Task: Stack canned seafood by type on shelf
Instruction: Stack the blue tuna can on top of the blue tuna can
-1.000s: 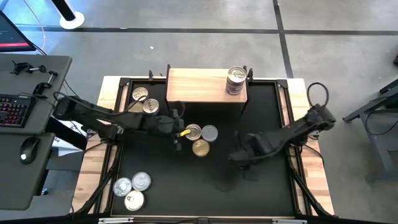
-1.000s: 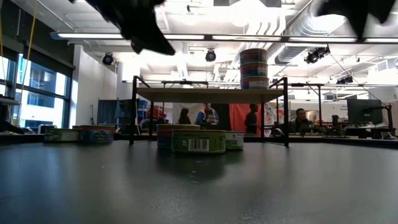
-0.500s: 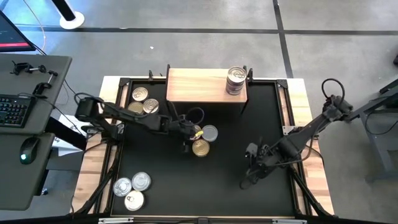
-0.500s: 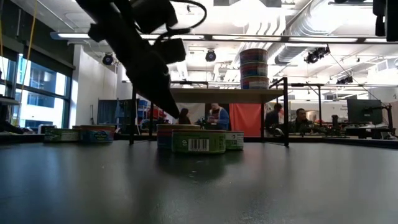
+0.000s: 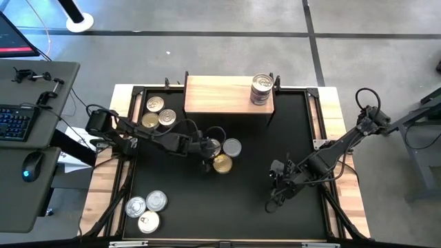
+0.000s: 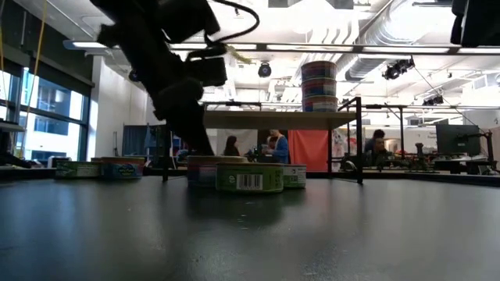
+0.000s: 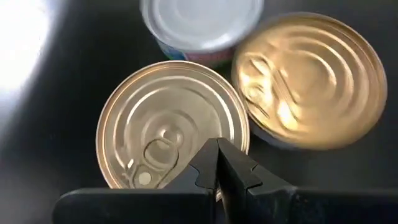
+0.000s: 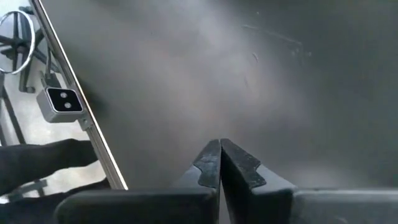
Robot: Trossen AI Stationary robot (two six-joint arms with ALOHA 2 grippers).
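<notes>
The tins are shiny metal: the gold-topped tin (image 7: 171,127) under the left tool (image 7: 217,163) has a smooth, glossy ringed lid with a pull tab, the second gold tin (image 7: 311,78) beside it gleams just as bright, and the silver-lidded tin (image 7: 200,23) looks more satiny. Table (image 8: 249,81) is matt black, faintly scuffed. Shelf (image 5: 217,94) top is pale wood, dull finish. Tool fingers look like matt black plastic.

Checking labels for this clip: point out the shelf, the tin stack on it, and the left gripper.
shelf (image 5: 217,96), high view, bare wood top.
tin stack (image 5: 261,87), high view, top lid.
left gripper (image 7: 217,148), left wrist view, shut fingertips.
</notes>
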